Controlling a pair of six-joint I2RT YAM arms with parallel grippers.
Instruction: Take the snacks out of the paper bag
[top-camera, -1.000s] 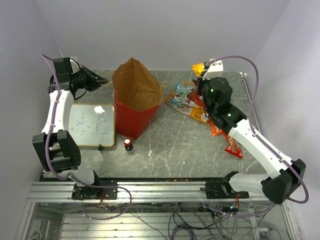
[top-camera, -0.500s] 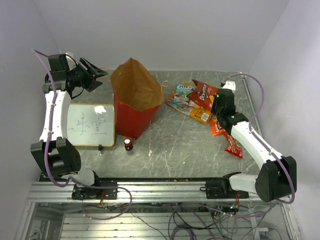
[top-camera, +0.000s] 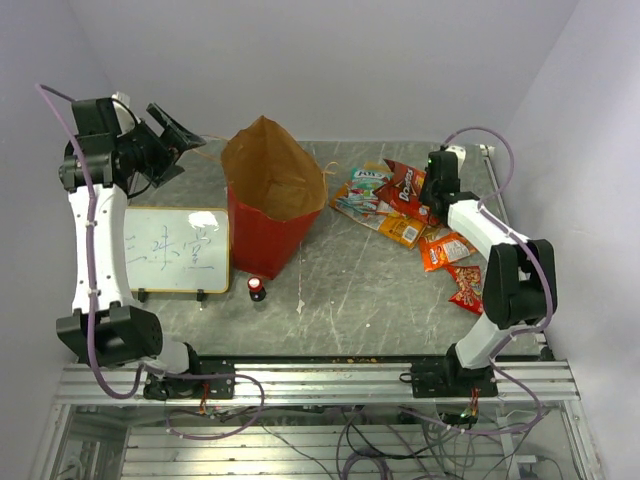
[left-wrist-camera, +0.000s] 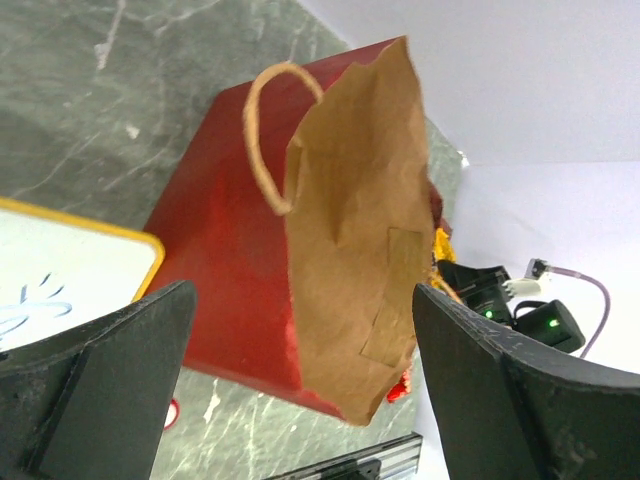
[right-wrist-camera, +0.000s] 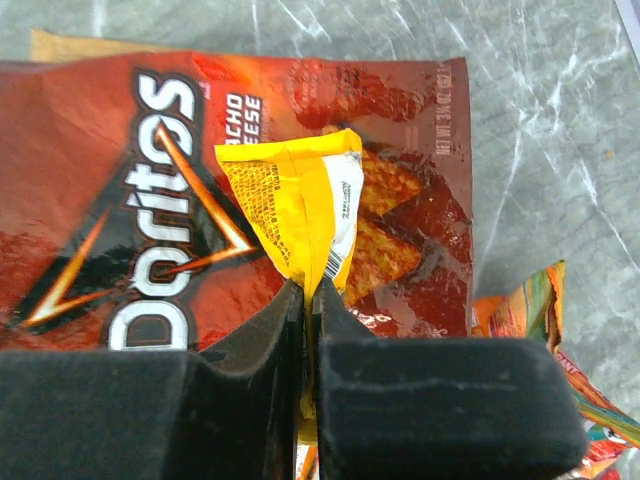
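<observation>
The paper bag (top-camera: 262, 222) stands upright at mid-table, red outside with a brown kraft flap (left-wrist-camera: 350, 230) and a cord handle (left-wrist-camera: 262, 130). My left gripper (top-camera: 185, 138) hovers up and to the left of it, open (left-wrist-camera: 303, 292), with nothing between its fingers. Snacks lie right of the bag: a red Doritos bag (top-camera: 405, 183), a green-teal pack (top-camera: 362, 190), an orange packet (top-camera: 445, 248) and a small red packet (top-camera: 467, 288). My right gripper (top-camera: 431, 203) is shut (right-wrist-camera: 308, 290) on a small yellow packet (right-wrist-camera: 300, 195) just above the Doritos bag (right-wrist-camera: 120, 250).
A white board with writing (top-camera: 170, 250) lies left of the bag, its yellow edge showing in the left wrist view (left-wrist-camera: 60, 265). A small red-and-black cylinder (top-camera: 257, 288) stands in front of the bag. The white back wall is close behind the table.
My left gripper has opened, let go of the bag's cord handle and pulled up and to the left. My right arm carried the yellow packet from the back right down over the Doritos bag.
</observation>
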